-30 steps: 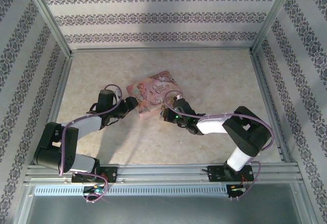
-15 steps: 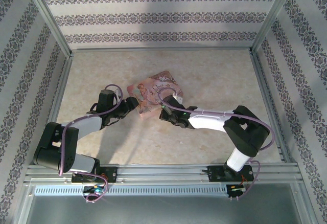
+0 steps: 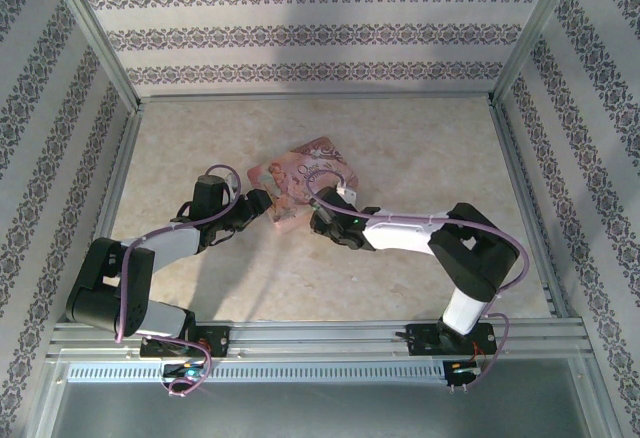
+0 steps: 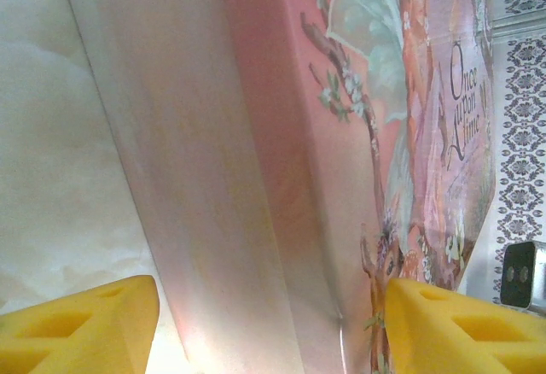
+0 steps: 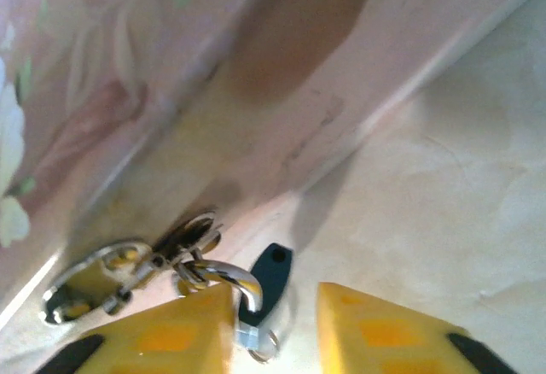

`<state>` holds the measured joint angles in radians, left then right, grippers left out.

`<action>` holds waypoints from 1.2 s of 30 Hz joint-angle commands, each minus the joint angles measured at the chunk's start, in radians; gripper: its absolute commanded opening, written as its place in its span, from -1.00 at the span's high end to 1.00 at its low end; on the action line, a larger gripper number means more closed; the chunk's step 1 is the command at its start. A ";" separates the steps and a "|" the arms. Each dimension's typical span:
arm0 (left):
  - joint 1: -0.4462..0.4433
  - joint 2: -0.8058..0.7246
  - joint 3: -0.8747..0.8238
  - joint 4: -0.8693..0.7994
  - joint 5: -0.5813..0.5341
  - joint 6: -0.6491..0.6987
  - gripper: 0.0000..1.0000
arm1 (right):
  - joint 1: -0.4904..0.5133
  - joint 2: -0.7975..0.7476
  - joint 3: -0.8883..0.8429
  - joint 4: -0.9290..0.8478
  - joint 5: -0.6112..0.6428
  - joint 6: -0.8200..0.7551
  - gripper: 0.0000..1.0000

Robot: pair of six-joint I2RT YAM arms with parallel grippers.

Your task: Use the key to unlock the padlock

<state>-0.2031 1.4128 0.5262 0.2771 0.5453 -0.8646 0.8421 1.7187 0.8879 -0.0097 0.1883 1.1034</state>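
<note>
Pink and picture-printed, the box point(image 3: 305, 173) lies near the middle of the bench point(image 3: 430, 148). The padlock point(image 5: 229, 275) hangs at the box's near edge, at about 5 o'clock of the box from overhead. In the right wrist view its silver shackle sits low, around 7 o'clock, and seems linked to a shiny hasp point(image 5: 90, 282) on the box wall. A dark blue tab point(image 5: 270, 273) touches the shackle. The picture is blurred, so I cannot tell whether that tab is the lock's body or the head of the key.

The right claw point(image 5: 275, 327) is open, with its yellow fingers on either side of the lock's lower end and nothing gripped. The left claw point(image 4: 269, 323), at 8 o'clock of the box, is spread wide and grips the box's end. One pad is on the side wall and the other is on the printed lid.

The main danger, as I judge it, is closing on the wrong small part. Lock, ring and tab crowd together between the fingers, and a pinch could catch the shackle or hasp instead of the key. The lock hangs loose, so a finger brushing it may swing it aside or tuck it under the box. Any pull from the right side also drags on the box. If the left grip on that smooth wall slips, the box will turn and take the keyhole out of line.
</note>
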 commanded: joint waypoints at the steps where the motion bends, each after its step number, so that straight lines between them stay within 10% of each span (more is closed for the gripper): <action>1: -0.015 0.023 0.008 -0.026 -0.021 0.018 -0.39 | 0.005 -0.056 -0.037 0.093 -0.008 -0.037 0.22; 13: -0.014 0.021 0.008 -0.030 -0.024 0.021 -0.39 | -0.016 -0.325 -0.242 0.187 -0.013 -0.291 -0.07; 20: -0.014 0.020 0.012 -0.036 -0.022 0.028 -0.39 | -0.226 -0.423 -0.400 0.464 -0.458 -0.438 -0.16; 26: -0.015 0.017 0.011 -0.048 -0.025 0.034 -0.39 | -0.371 -0.365 -0.448 0.620 -0.770 -0.474 -0.11; 36: -0.014 0.018 0.017 -0.058 -0.022 0.037 -0.39 | -0.383 -0.062 -0.509 1.065 -0.811 -0.330 0.05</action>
<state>-0.2031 1.4147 0.5301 0.2756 0.5449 -0.8536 0.4603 1.5963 0.3943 0.8406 -0.5854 0.7101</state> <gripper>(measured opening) 0.694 0.477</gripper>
